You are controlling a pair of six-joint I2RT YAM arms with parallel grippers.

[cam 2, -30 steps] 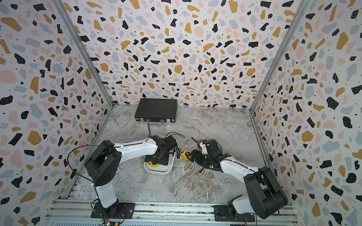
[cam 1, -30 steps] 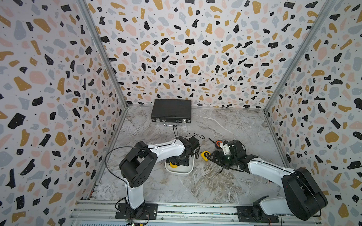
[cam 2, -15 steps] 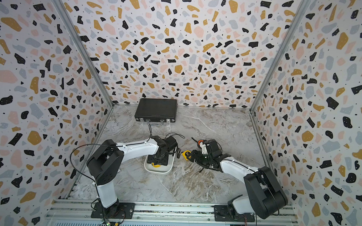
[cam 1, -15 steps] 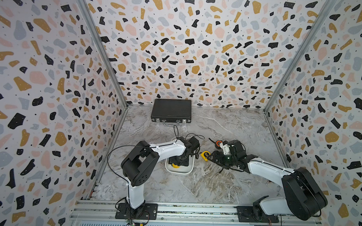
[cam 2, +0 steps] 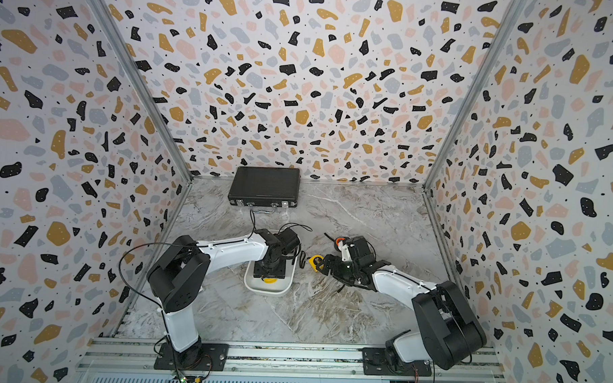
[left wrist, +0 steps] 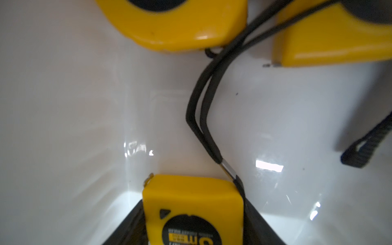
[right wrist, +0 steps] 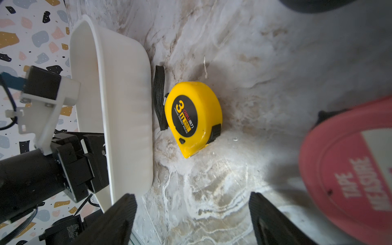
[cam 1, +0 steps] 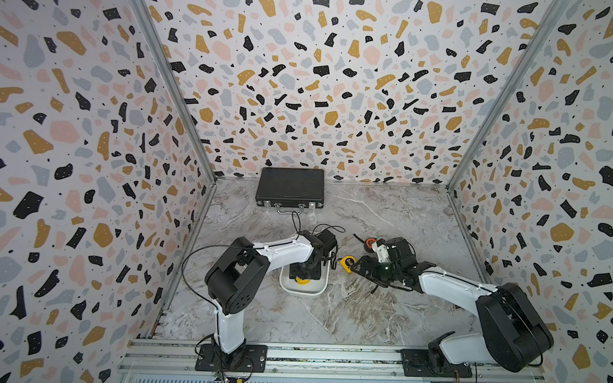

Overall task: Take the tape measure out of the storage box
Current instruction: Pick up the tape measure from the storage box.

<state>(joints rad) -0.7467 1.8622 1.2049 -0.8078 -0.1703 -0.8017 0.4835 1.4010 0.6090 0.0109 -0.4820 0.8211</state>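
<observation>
Here my left gripper (left wrist: 193, 203) is down inside the storage box (cam 1: 303, 293), and its fingers (left wrist: 127, 229) pinch the tape measure (left wrist: 192, 191) from both sides. The tape measure is a small bright-yellow case with rounded corners. On its face is a round black label with a large yellow numeral and a yellow strip of print, which is too blurred to read. There is a small black arrow mark above the label and a metal hook tip at one corner. A black wrist cord (left wrist: 197, 110) with a silver crimp leaves its other corner and snakes across the glossy white floor of the box. It lies on that floor, with a second yellow tape measure (left wrist: 176, 27) and a third yellow tape measure (left wrist: 331, 38) lying apart from it in the same box.

In both top views the storage box sits just below the middle of the frame, on the marbled surface (cam 1: 328, 316), with my left arm reaching into it from the left.

My right gripper (right wrist: 193, 212) hangs just right of the box with its fingers (right wrist: 125, 216) spread wide and nothing between them. Beneath it, on the surface and just beside the box's outer wall, lies a yellow 3 m tape measure (right wrist: 193, 118). A red tape measure (right wrist: 350, 180) lies near it.

A black briefcase (cam 1: 290, 187) rests against the back wall, at upper centre.
</observation>
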